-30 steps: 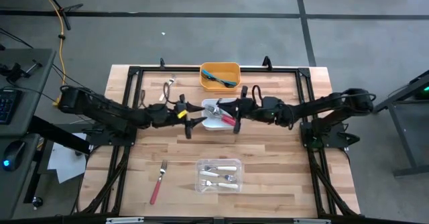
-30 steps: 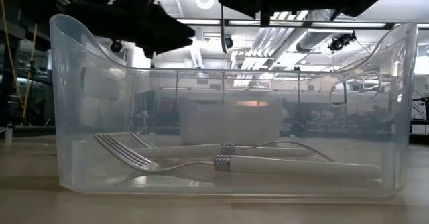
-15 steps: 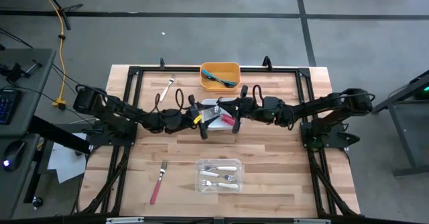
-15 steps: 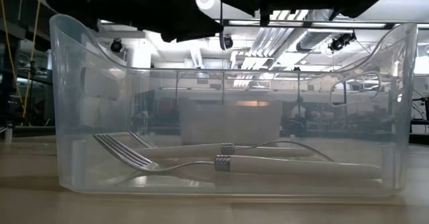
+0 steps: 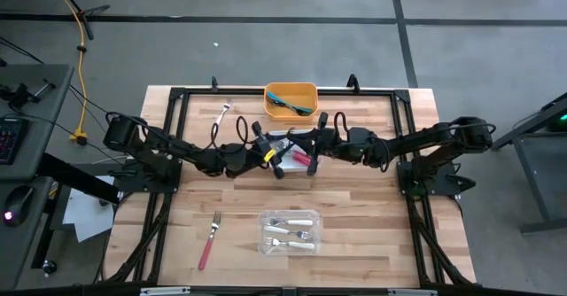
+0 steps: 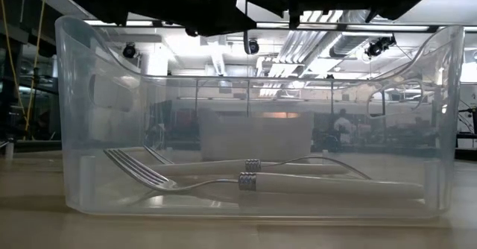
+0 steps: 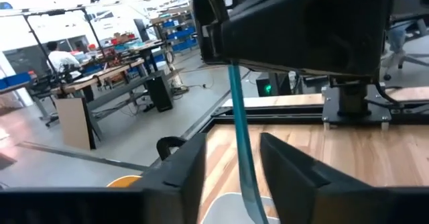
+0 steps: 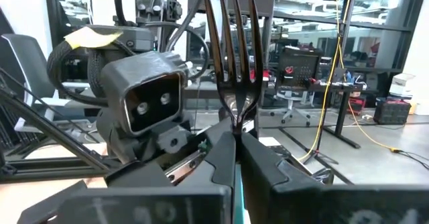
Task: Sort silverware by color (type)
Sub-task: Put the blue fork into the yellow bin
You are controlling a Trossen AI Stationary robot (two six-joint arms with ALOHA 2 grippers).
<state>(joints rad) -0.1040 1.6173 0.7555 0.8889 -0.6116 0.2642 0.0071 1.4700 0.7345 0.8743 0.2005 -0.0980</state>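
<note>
Over white bin [image 5: 285, 160]: right gripper [image 8: 236, 158] jaws pinch teal fork [image 7: 242, 150], handle mostly hidden; left gripper [image 7: 231, 170] jaws apart.

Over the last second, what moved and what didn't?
The left gripper moved right across the table toward the white bin, closing on the right gripper, whose fingers are shut on a teal-handled fork. The right arm stayed put, as did the pink fork, the clear bin and the orange bin.
</note>
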